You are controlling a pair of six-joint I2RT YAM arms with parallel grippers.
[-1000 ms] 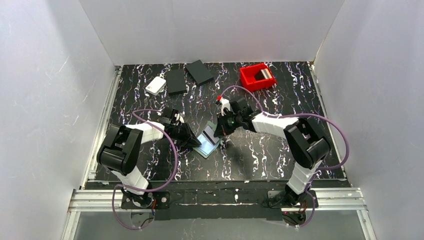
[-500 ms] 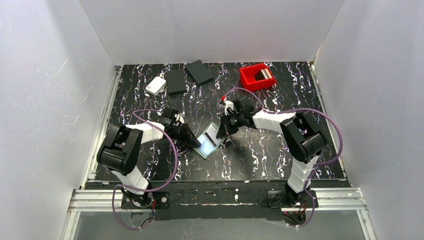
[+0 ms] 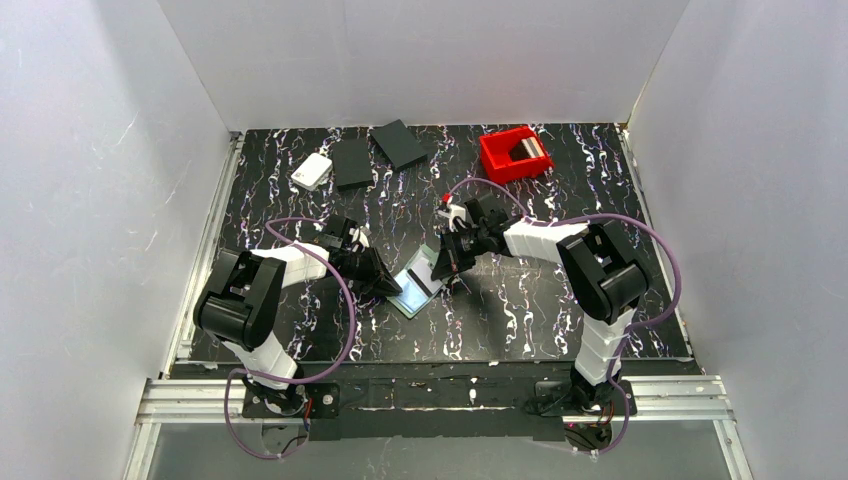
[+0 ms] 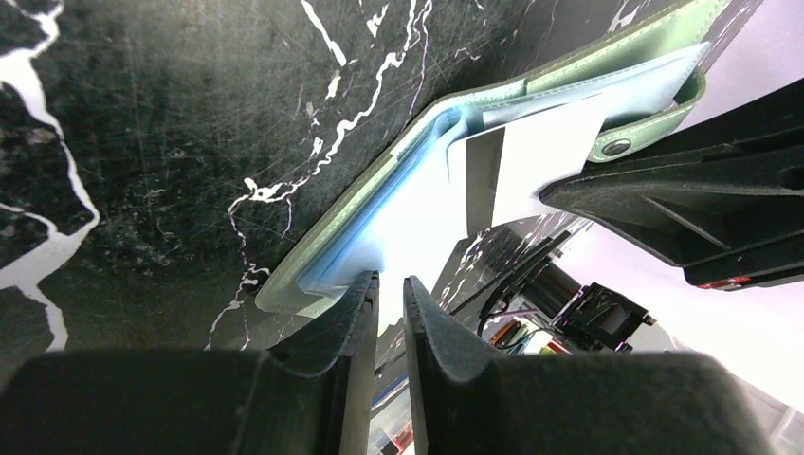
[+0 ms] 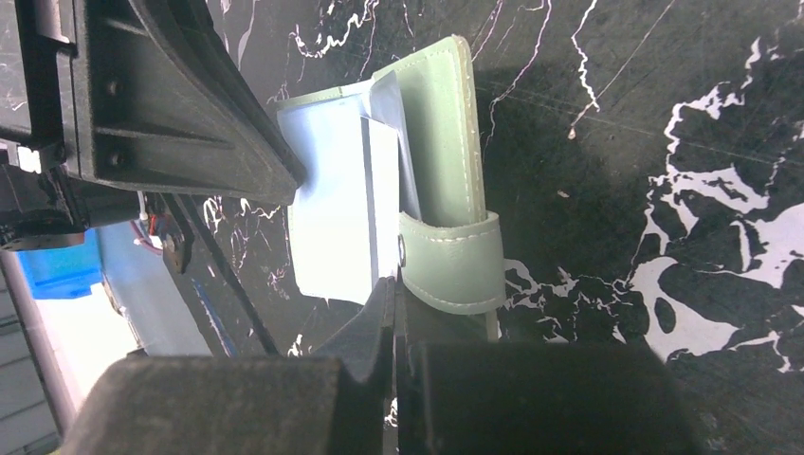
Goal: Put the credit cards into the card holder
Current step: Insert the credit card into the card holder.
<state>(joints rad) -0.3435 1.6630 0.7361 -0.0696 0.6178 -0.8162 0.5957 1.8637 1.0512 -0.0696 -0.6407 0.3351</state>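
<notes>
Card holder (image 4: 398, 223) lies open mid-bench (image 3: 500, 300), between your two hands.

Left hand (image 4: 391, 313): jaws narrow, resting on the holder's pocket.

Right hand (image 5: 393, 303): jaws pressed together. The tip sits by the snap tab (image 5: 455, 265), against the edge of a credit card (image 4: 545, 152). You cannot tell whether it pinches the card.

The card is pale with a dark stripe and sits partly in a clear bluish pocket.

Red bin (image 3: 497, 160), white box (image 3: 312, 171) and two black rectangles (image 3: 352, 162) sit at the far edge, well apart from the holder.
</notes>
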